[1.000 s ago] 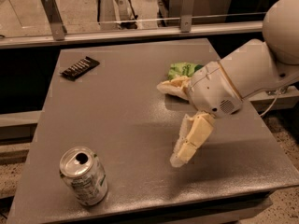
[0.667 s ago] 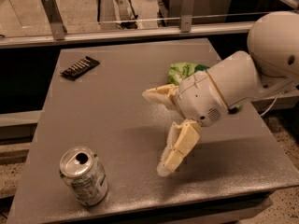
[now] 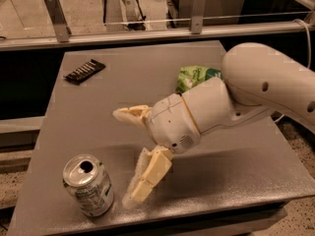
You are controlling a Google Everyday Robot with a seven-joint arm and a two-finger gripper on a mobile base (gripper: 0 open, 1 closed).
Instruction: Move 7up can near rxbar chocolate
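Shifted leftward, the hand [image 3: 123, 156] hangs spread wide just right of the upright 7up can [image 3: 88, 185]; the rxbar chocolate [image 3: 84, 71] lies well beyond, far-left on the table [image 3: 78, 117].

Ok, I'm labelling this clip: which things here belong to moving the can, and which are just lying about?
In the job: 7up can, front left of the table; rxbar chocolate, far left; gripper, open, just right of the can, not touching it.
Lying about: green snack bag, partly behind the arm.
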